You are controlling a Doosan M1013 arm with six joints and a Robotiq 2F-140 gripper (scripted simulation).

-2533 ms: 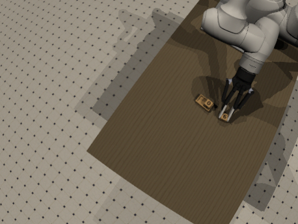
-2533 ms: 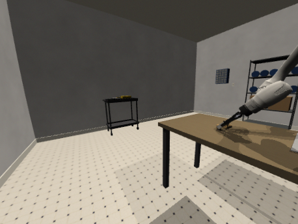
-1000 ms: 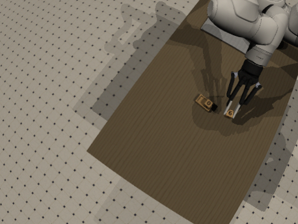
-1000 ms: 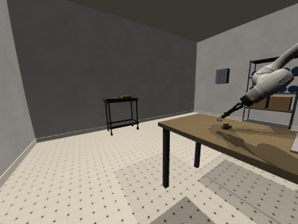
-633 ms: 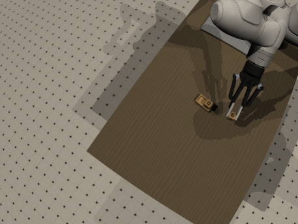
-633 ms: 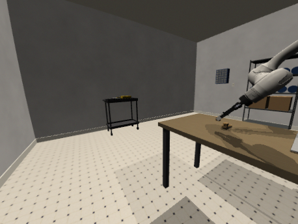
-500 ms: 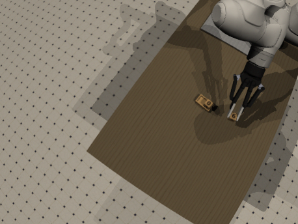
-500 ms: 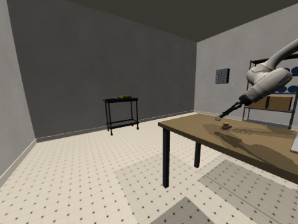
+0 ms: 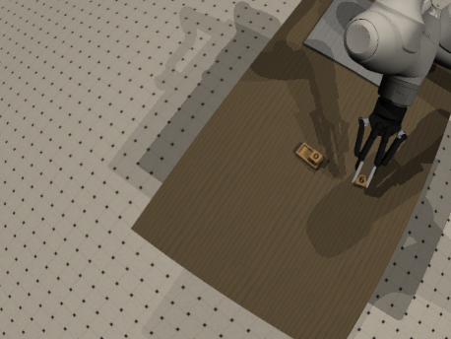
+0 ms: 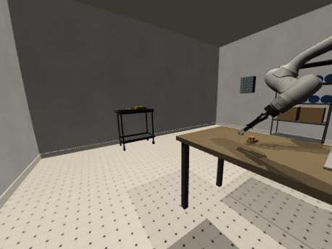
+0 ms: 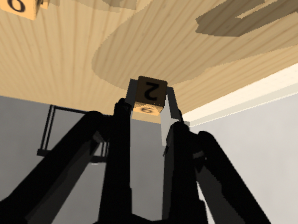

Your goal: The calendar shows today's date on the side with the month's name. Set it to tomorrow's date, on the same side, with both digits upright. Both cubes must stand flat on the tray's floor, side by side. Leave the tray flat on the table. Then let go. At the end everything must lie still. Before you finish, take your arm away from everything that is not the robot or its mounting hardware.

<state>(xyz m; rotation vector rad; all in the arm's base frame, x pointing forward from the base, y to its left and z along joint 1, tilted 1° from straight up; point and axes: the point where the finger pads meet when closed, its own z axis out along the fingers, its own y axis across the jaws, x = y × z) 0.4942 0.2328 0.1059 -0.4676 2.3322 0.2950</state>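
Top view: your end effector [image 9: 364, 174] had its two fingers closed on one cube [image 9: 361, 180], held off the tray [image 9: 305, 151] and to one side of it, over the desk [image 9: 236, 217]. The face turned to this camera showed a 6. The tray lay flat on the desk, with the other cube [image 9: 315, 158] standing in one end of it, a 0 on top; the rest of the tray floor was bare. The arm [image 9: 394, 34] reached in from the upper right and cast broad shadows across the wood.

Wrist view: the held cube [image 11: 151, 91] sat between the fingertip pads [image 11: 172, 102], one pad on each of two opposite sides. You saw a 2 on the face toward the camera and a 6 on the adjoining face. A corner of the second cube [image 11: 25, 7] showed at the upper left.

Exterior view: the end effector [image 10: 242, 131] hung just above the desk [image 10: 275, 159], near the tray [image 10: 252, 139]. Whether the cube touched the wood could not be told.
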